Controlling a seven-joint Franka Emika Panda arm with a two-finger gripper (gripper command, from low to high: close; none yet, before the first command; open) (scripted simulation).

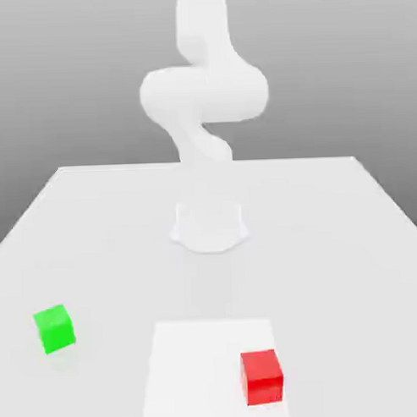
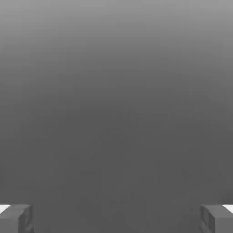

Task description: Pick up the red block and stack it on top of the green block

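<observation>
Red block [image 1: 262, 377] on table [image 1: 348, 241], well apart from green block [image 1: 54, 328].

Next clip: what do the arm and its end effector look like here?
The arm is plain, smooth white with rounded, bulbous links and a round white base; no cables or markings show. In the hand view, the end effector has two blocky grey fingertips with white edges.

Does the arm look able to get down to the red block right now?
Probably yes. The red block sits alone on the table, well apart from the green block, with nothing over or beside it. In the hand view the fingers stand wide apart with nothing between them.
</observation>
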